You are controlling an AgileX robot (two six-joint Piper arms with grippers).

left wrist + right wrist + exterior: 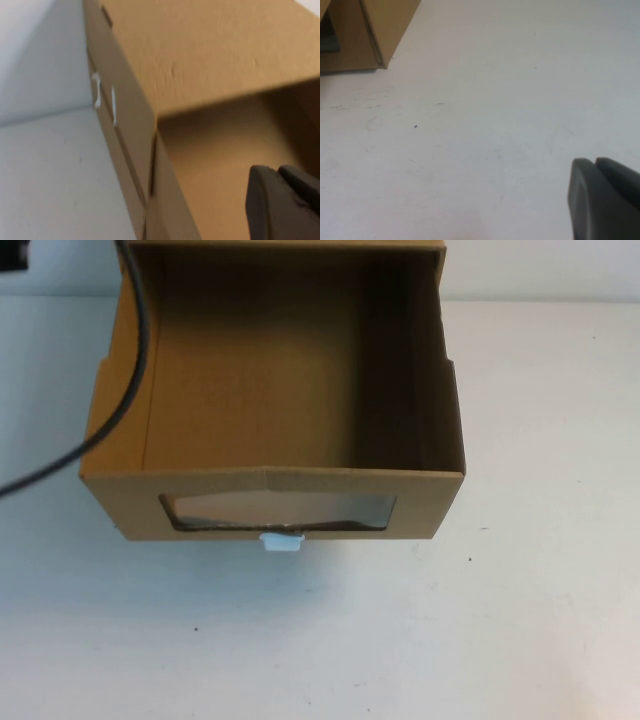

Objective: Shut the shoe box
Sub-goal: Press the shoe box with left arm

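With the shoe box (270, 410) sitting pulled open mid-table, the left gripper (285, 205) is hovering beside it and the right gripper (605, 200) over bare table, clench unclear; pushing squarely on its windowed front should work best.

High camera looks down on the open shoe box (275, 400). Left wrist camera sits close beside it; right wrist camera faces the table (485, 125), the box's corner at its edge.

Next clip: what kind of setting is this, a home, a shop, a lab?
Probably a lab test bench: a bare white table with only the shoe box, pulled open, and a black cable. The left hand is beside the box; the right hand is over bare table.
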